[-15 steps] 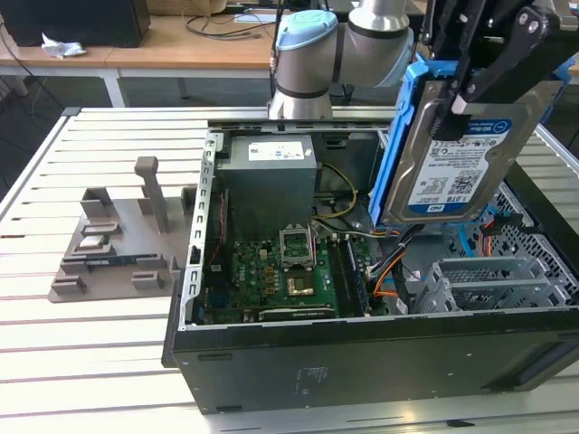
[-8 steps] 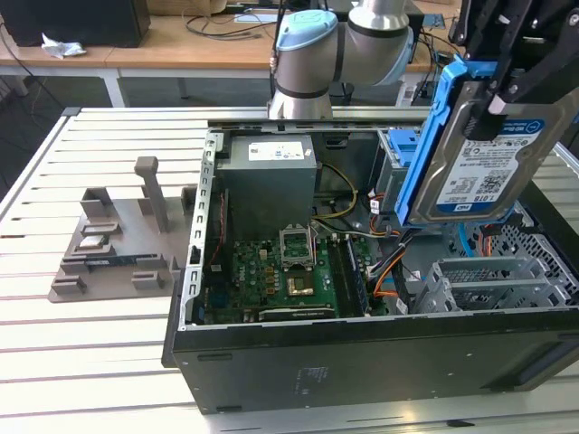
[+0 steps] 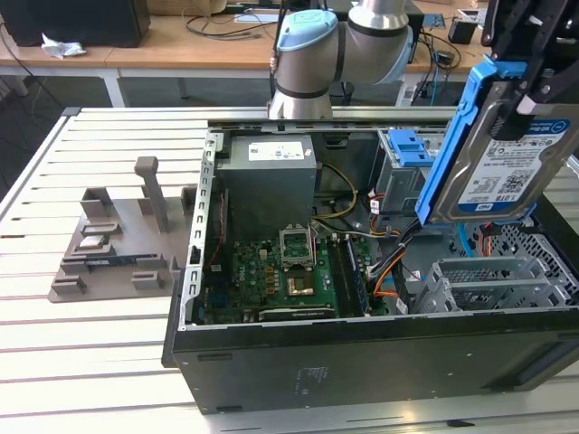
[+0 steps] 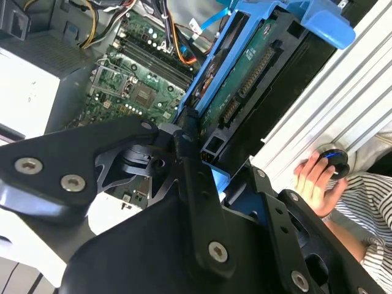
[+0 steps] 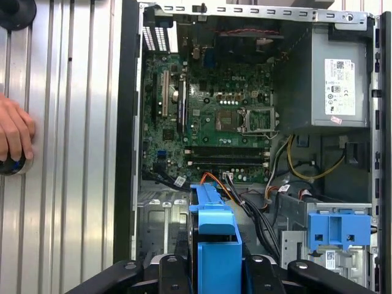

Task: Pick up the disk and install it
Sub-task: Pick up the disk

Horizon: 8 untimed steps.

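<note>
A slatted surface [image 3: 109, 362] is carrying an open computer case [image 3: 362, 362]; the end effector [image 3: 523, 101] is pinching the disk [image 3: 502, 181], hanging it nearly upright, long axis steep, above the drive cage [image 3: 488, 280].

In the exterior view the gripper [image 3: 525, 98], at two o'clock, is cut off by the upper and right edges. One black finger covers a strip of the disk [image 3: 502, 167] it clamps, and the label's print is too small to tell. The disk hides part of the computer case [image 3: 362, 362] interior behind it, and the case runs out of frame at three o'clock. The robot arm [image 3: 308, 63], at twelve o'clock, is cropped above its joint. In the first wrist view a hand [image 5: 13, 131] is cut by the edge. In the second wrist view the gripper's links hide the disk's near end.
</note>
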{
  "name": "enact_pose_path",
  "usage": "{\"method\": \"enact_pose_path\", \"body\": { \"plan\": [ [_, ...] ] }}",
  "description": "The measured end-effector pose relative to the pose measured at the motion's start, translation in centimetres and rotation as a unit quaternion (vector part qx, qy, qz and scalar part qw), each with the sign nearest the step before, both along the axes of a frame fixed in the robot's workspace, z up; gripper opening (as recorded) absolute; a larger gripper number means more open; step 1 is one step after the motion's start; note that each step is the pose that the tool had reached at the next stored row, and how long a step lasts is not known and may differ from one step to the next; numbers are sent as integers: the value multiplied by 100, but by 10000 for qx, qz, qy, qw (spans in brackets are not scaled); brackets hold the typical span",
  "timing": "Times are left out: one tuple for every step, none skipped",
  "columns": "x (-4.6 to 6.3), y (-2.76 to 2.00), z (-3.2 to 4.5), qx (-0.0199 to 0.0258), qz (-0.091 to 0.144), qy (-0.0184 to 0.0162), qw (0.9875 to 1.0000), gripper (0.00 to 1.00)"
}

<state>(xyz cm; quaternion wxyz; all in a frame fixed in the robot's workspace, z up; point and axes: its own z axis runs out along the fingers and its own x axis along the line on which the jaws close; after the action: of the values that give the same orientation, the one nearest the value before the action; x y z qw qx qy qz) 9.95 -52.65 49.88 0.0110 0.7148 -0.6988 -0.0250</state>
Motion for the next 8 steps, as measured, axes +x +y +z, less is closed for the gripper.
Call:
{"method": "enact_pose_path", "body": {
  "plan": [
    [34,0,0,0,0,0,10000,37],
    [52,0,-1,0,0,0,10000,37],
    [69,0,-1,0,0,0,10000,37],
    [85,0,0,0,0,0,10000,37],
    [100,0,-1,0,0,0,10000,37],
    [120,0,-1,0,0,0,10000,37],
    [134,0,-1,0,0,0,10000,37],
    [163,0,-1,0,0,0,10000,37]
  ]
}}
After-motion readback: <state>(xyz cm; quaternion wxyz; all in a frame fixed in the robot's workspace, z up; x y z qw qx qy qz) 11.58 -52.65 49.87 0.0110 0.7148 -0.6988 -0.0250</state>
